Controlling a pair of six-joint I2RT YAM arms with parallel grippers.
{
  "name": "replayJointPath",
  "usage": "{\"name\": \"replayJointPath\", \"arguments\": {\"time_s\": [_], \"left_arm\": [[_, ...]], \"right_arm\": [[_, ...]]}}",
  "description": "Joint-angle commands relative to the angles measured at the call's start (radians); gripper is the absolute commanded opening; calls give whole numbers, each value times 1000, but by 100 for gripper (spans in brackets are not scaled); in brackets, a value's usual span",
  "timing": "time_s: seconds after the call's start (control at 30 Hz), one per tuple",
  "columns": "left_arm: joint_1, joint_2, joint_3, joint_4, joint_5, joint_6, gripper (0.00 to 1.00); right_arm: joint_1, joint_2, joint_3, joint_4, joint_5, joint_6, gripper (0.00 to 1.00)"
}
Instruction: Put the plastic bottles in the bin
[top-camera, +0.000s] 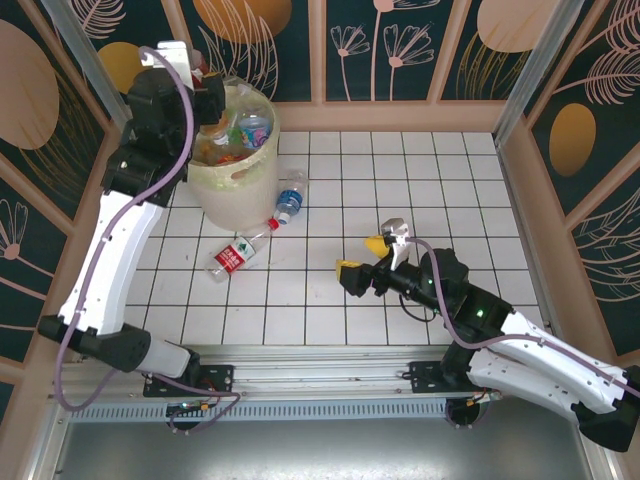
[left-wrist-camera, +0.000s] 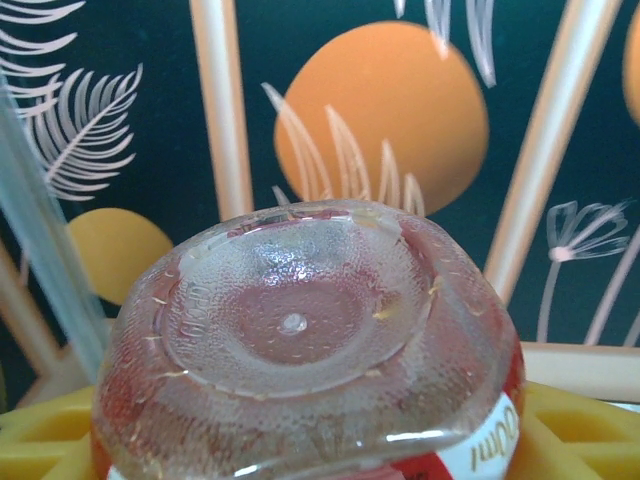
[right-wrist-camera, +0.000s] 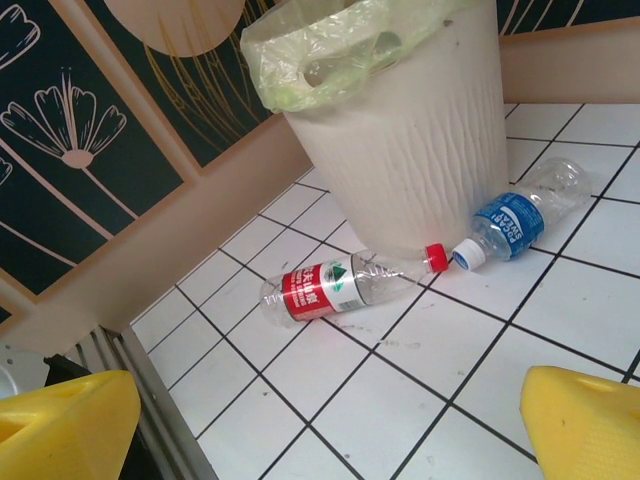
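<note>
The pale cream bin (top-camera: 238, 196) with a clear liner stands at the far left and holds several plastic bottles (top-camera: 243, 130). My left gripper (top-camera: 203, 74) hangs over its far rim, opening around a clear red-label bottle (left-wrist-camera: 300, 320) whose base faces the wrist camera between the yellow fingers (left-wrist-camera: 580, 430). On the tiles beside the bin (right-wrist-camera: 420, 150) lie a red-label, red-capped bottle (top-camera: 237, 255) (right-wrist-camera: 340, 285) and a blue-label, white-capped bottle (top-camera: 290, 197) (right-wrist-camera: 515, 225). My right gripper (top-camera: 364, 256) (right-wrist-camera: 325, 430) stands open well above the middle tiles, pointing across toward the bin with nothing between its fingers.
Patterned wall panels with wooden frames enclose the white tiled floor (top-camera: 420, 180) on three sides. A metal rail (top-camera: 320, 360) with the arm bases runs along the near edge. Open tiles stretch right of the bin and behind the right gripper.
</note>
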Motion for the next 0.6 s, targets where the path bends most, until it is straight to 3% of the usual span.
{"name": "replayJointPath", "arguments": {"time_s": [0.0,0.3,0.57], "left_arm": [[26,76,59,-32,-70,81,69],[91,329,207,-82,-210,175,69],[141,475,321,-142,-168,141,73]], "right_arm": [[-8,1,-6,5,20,-10,98],[-11,-2,-5,-20,36,-1,98],[-12,44,-5,-12,62,31,97]]}}
